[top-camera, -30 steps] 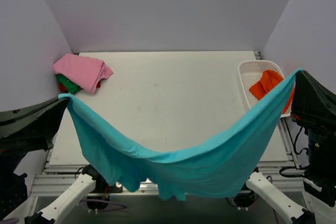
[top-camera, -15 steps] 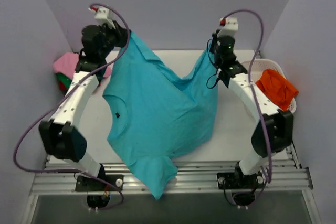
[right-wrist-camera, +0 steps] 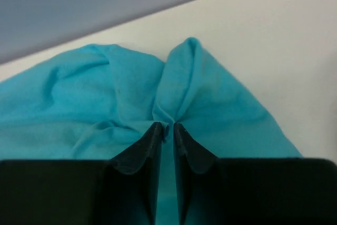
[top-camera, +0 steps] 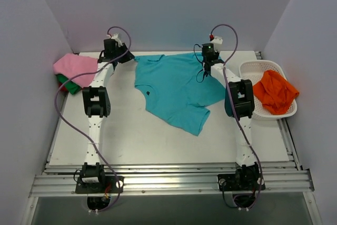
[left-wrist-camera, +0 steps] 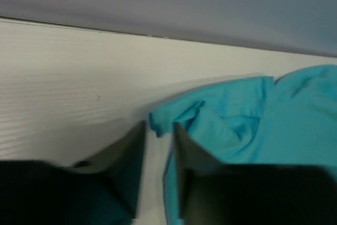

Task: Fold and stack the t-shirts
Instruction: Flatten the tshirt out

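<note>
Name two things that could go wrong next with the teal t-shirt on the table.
1. The left gripper has only a small tip of the teal t-shirt at its jaws, so a pull may slip it free.
2. The cloth bunches into creases at the right gripper, and the shirt lies askew; folding from here may lock in wrinkles.

- Top external: fixed high, behind the arm bases, looking down on the whole table (top-camera: 131, 130); the teal t-shirt (top-camera: 174, 85) lies far-centre.
- Left wrist: low and close at the teal t-shirt's left edge, facing the back wall (top-camera: 168, 9).
- Right wrist: low and close over its right edge, facing likewise.
- All three views share the teal t-shirt.
</note>
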